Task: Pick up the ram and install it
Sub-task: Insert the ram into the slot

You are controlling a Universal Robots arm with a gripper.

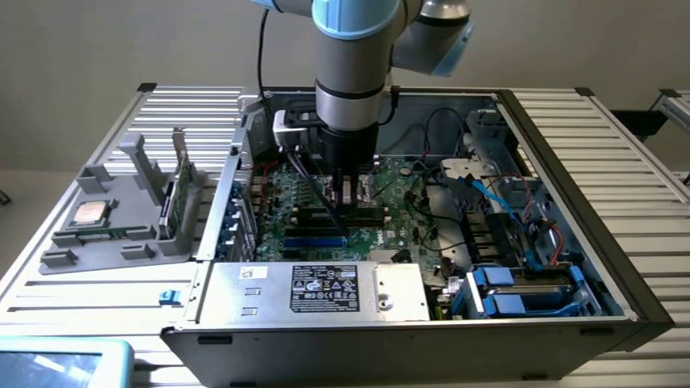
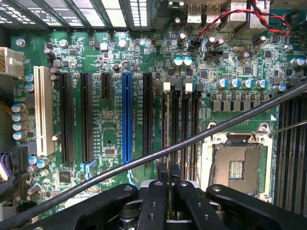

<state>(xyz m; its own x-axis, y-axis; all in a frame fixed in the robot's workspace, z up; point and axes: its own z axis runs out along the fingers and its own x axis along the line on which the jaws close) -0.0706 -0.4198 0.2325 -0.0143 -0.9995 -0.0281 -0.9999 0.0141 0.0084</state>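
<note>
- The ram (image 2: 167,171) stands edge-on, clenched in the claw (image 2: 169,188), over the black memory slots (image 2: 185,127) beside the processor socket (image 2: 237,170).
- We judge the install step is in hand; seating calls for its edge square over one slot.

Computer case (image 1: 410,356) on slatted table (image 1: 615,162); grey fixture (image 1: 108,242) at exterior view's left; blue slot (image 2: 126,117) on motherboard (image 2: 108,124).
</note>
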